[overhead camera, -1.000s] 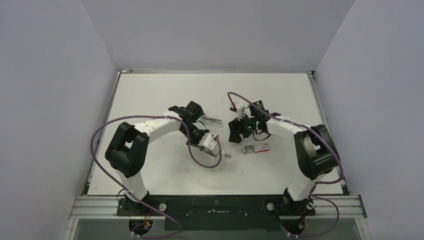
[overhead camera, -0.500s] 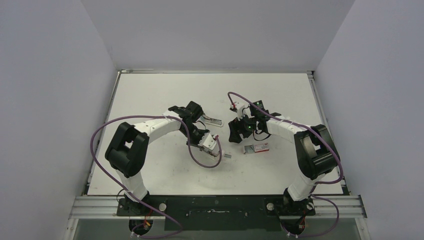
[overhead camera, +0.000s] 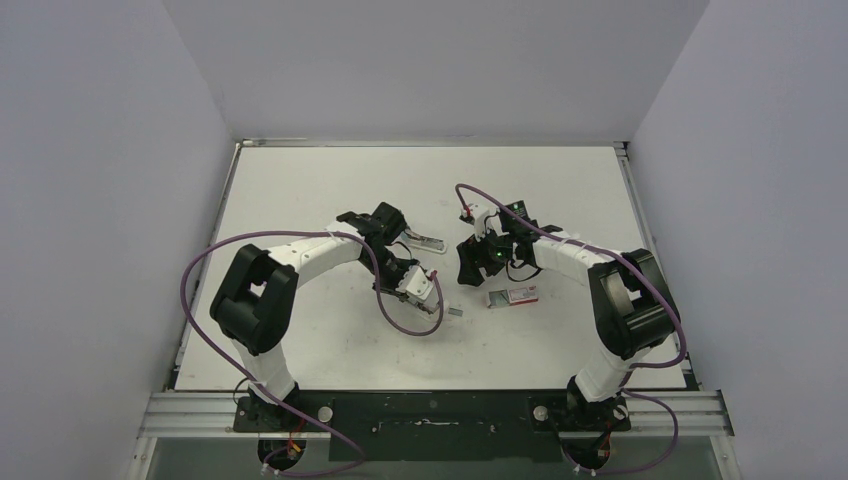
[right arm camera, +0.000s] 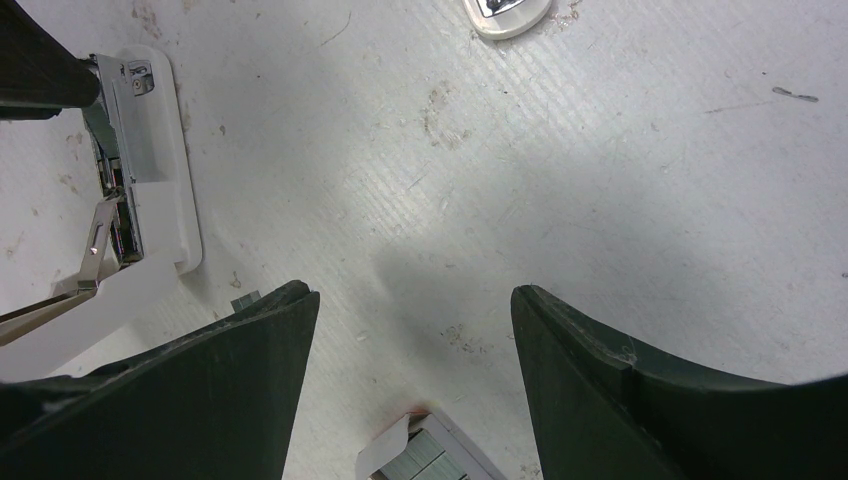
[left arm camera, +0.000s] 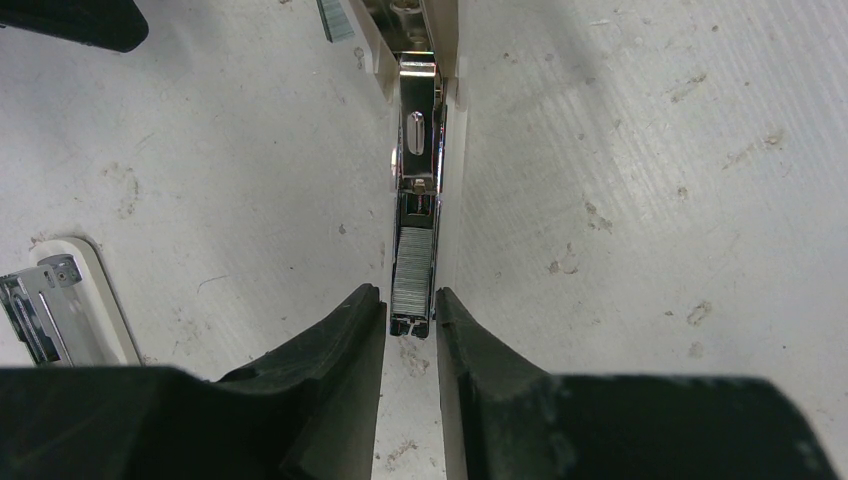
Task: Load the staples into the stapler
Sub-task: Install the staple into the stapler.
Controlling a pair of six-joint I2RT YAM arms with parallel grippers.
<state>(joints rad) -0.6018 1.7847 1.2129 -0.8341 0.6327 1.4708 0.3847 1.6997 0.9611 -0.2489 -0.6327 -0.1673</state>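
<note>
The staples (left arm camera: 413, 268) lie in the open stapler's (right arm camera: 160, 150) channel, at the desk's (overhead camera: 300, 190) middle. Left jaws are narrow, flanking its end; whether they grip, I cannot tell. Right jaws stand wide, empty, near the staple box (right arm camera: 425, 455).

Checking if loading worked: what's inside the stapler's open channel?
A strip of staples lies in the channel of the stapler, at the end nearest the left gripper. Whatever is under the strip is covered.
</note>
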